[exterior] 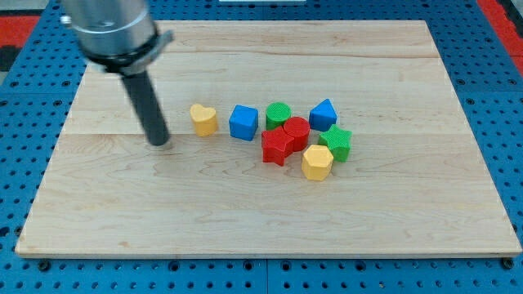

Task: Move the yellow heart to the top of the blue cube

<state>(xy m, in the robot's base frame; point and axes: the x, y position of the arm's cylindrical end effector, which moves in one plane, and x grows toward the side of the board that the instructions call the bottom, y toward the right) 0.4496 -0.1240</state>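
The yellow heart (pixel 203 119) lies on the wooden board, just left of the blue cube (pixel 243 122), with a small gap between them. My tip (pixel 159 142) rests on the board to the left of the heart and slightly lower in the view, apart from it. The dark rod rises from the tip toward the view's top left.
Right of the blue cube is a tight cluster: a green cylinder (pixel 278 113), a red cylinder (pixel 296 131), a red star (pixel 277 147), a blue triangular block (pixel 324 113), a green star (pixel 336 143) and a yellow hexagon (pixel 317 162). The board (pixel 270 220) lies on a blue pegboard.
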